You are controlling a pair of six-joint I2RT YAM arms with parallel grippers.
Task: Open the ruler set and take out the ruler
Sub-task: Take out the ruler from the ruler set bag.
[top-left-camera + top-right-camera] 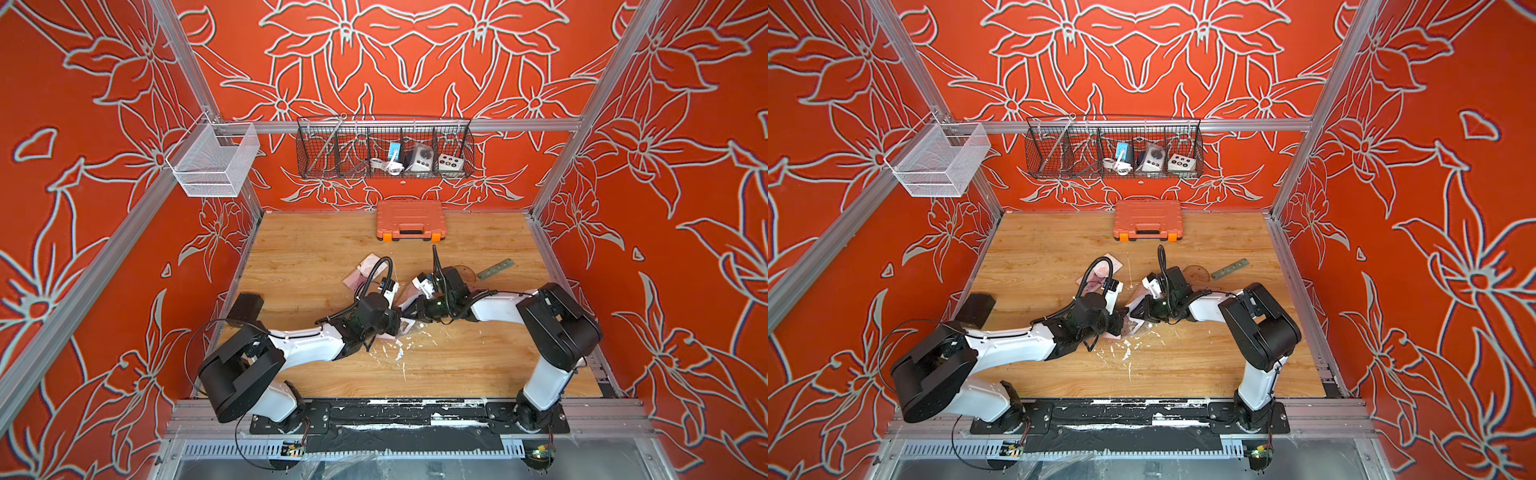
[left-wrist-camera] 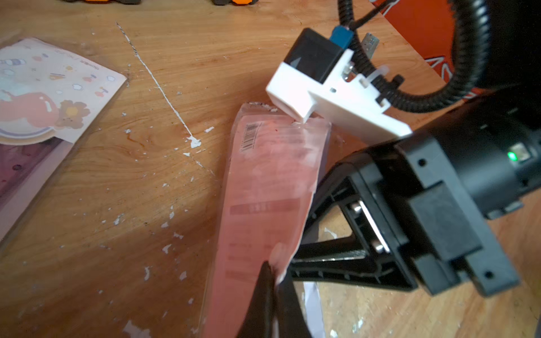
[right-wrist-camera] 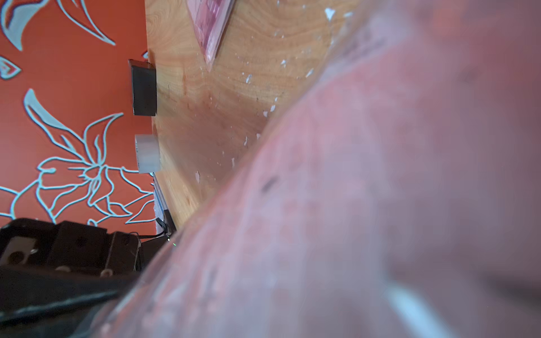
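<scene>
As the left hand [image 2: 275, 272] pinches the ruler set [image 2: 263, 190], its barcode [image 2: 250, 137] blurs; right hand [image 2: 301, 263] unclear.

**Clearance on the Desk**

The far and near strips of the desk [image 1: 316, 249] are open. Mid-desk is blocked: left tool [image 2: 270, 273] and right tool [image 2: 293, 261] meet at the pink pouch [image 2: 263, 190]. Orange case [image 1: 410, 220] occupies the back edge, black box [image 1: 246, 306] the left edge, steel ruler [image 1: 495, 269] right of centre.
</scene>
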